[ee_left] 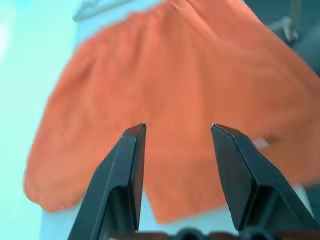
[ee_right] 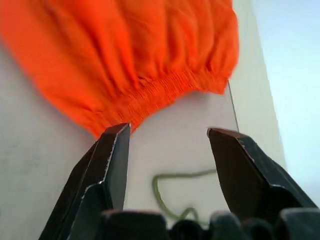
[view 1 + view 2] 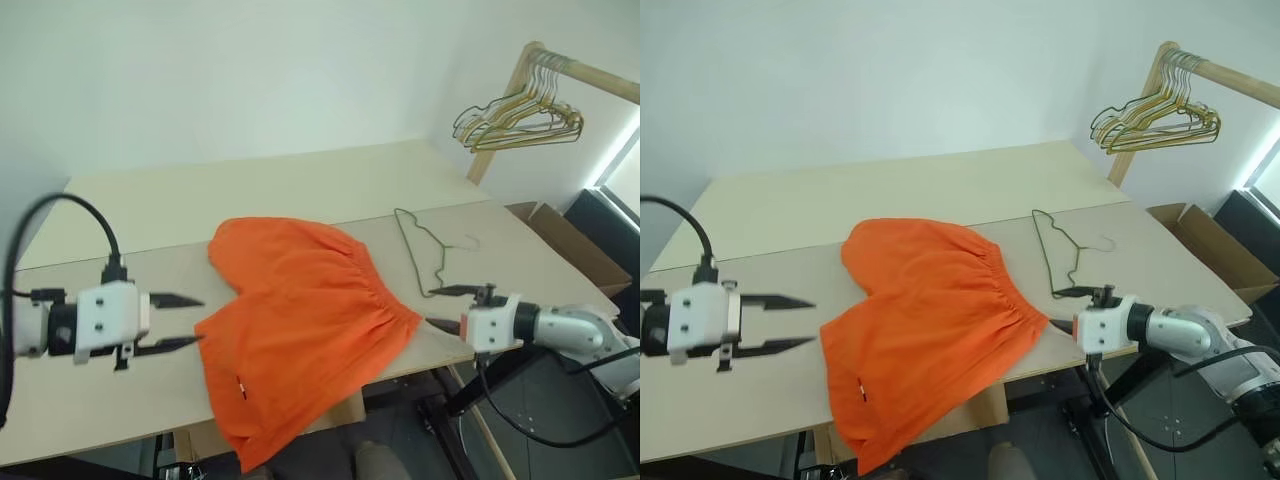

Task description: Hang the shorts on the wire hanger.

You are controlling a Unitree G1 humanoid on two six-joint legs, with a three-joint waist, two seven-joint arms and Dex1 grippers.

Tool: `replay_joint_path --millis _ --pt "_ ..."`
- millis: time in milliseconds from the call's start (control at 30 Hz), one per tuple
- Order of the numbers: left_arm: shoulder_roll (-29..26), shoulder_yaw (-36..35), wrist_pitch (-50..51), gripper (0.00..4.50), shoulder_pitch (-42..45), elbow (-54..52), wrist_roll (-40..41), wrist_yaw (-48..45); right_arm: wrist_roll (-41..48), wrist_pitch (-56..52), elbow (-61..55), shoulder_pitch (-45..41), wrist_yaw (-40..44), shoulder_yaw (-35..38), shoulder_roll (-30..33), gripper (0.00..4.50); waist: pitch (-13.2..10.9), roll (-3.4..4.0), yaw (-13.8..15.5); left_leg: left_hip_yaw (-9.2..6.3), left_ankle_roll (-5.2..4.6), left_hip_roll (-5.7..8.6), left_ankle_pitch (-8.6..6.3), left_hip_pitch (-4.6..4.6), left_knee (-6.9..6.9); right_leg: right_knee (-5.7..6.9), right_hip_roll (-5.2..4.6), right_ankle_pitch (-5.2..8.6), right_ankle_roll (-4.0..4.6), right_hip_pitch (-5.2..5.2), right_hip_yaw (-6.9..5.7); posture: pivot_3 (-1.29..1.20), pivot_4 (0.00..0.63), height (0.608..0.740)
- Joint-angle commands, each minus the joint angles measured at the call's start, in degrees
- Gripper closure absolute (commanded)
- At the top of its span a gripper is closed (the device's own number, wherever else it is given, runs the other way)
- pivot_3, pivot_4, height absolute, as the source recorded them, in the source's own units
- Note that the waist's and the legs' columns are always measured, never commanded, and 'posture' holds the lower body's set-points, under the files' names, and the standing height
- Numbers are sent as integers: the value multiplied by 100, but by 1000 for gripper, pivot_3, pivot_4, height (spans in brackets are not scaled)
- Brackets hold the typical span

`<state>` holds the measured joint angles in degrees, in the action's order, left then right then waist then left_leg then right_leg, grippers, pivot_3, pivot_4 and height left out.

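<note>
Left eye view: shorts (image 3: 300,330) lie flat on the surface (image 3: 130,400), hanger (image 3: 420,250) right; left claw (image 3: 185,322) and right claw (image 3: 440,308) gape empty.

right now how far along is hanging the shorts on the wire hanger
Nothing looks done: the shorts lie flat on the table, apart from the wire hanger lying beside them. Left gripper and right gripper are open and hold nothing. Grasping and hanging remain.
</note>
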<state>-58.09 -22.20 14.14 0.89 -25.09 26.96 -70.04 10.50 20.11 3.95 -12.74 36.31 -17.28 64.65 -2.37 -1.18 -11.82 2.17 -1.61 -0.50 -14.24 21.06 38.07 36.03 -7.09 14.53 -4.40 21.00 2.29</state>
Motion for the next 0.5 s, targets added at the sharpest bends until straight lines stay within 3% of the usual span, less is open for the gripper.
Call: replay_joint_path --millis 33,233,333,500 --pt "220 511 774 2253 915 136 503 541 1013 -2779 -1102 -129 -234 761 -49 1566 0 0 -3 0 2 0 -2 2 1 2 0 0 -1 1 0 -195 7 740" --pt "928 1258 1273 2253 2192 379 739 986 1068 -6997 -877 -1604 -1108 667 -1024 1566 2 -1 -12 -2 8 -7 -5 19 13 4 17 -6 2 20 2 -229 3 740" --pt "1138 1506 1261 2253 2451 443 680 997 725 -7744 -135 -2359 -1344 486 -1684 1566 2 -1 -33 -1 10 -9 -7 28 16 1 27 -7 4 28 5 -242 2 740" --pt "1287 1718 1155 2253 2562 492 595 959 28 -7857 1782 -3370 -1640 290 -2590 1566 3 1 -148 -3 10 7 -7 73 26 3 32 -9 5 66 6 -241 3 740"
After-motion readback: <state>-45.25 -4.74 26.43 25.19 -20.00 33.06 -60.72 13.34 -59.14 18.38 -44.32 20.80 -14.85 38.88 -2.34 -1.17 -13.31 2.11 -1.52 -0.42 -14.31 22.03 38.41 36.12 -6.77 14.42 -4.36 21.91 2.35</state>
